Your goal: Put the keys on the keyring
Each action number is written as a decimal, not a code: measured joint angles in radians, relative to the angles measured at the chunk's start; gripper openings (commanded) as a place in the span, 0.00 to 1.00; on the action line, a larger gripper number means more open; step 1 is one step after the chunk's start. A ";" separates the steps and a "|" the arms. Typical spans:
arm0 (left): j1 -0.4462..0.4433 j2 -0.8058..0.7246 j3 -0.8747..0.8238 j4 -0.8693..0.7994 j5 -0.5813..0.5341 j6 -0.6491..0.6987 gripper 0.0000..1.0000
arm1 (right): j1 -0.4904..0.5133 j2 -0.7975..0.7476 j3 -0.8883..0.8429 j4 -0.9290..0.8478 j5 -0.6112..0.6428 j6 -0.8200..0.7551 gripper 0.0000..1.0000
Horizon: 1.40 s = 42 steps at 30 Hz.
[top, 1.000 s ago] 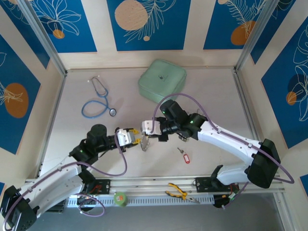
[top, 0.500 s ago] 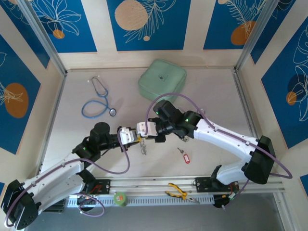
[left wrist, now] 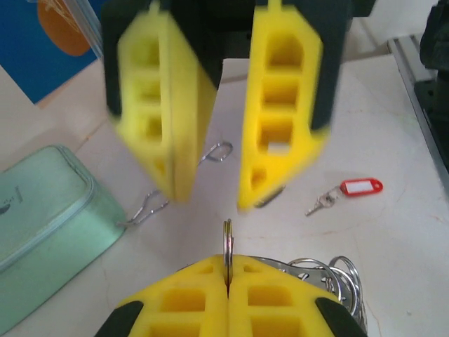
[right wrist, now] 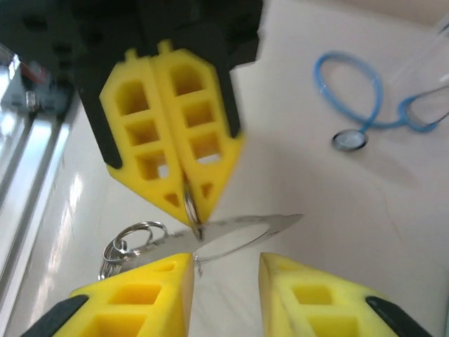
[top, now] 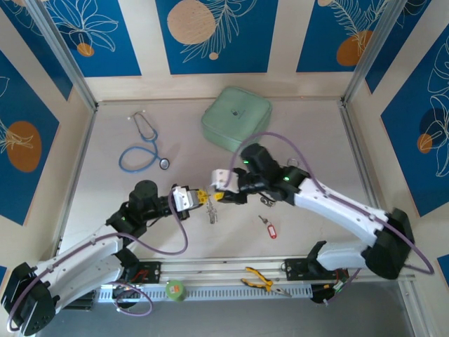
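Left wrist view, entry one: left hand (left wrist: 226, 284)?
— Together, clamped on keyring (left wrist: 226, 242), lower centre.
— Entry two: right hand (left wrist: 210, 193)?
— Apart, upper centre. Red-tagged key (left wrist: 354, 188) on desk (left wrist: 393, 239), right of frame.

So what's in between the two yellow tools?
A thin silver ring, pinched edge-on in the shut left tool, sticking out just short of the open right tool. The left wrist view shows this.

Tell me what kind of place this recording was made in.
Probably a lab robot cell rather than a home: a bare tabletop boxed in by blue-patterned panels, with an aluminium rail along its near edge.
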 measured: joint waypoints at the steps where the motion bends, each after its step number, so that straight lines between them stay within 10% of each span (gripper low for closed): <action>1: 0.000 0.000 -0.022 0.042 0.006 -0.020 0.00 | -0.039 -0.054 -0.067 0.064 -0.044 0.023 0.33; 11: 0.000 0.057 -0.110 0.327 0.087 -0.180 0.00 | -0.085 -0.080 -0.262 0.360 -0.287 0.120 0.27; 34: 0.000 0.076 -0.113 0.390 0.155 -0.233 0.00 | -0.036 -0.040 -0.270 0.480 -0.314 0.146 0.07; 42: 0.000 0.038 -0.115 0.347 0.148 -0.220 0.26 | -0.026 -0.037 -0.230 0.401 -0.283 0.116 0.00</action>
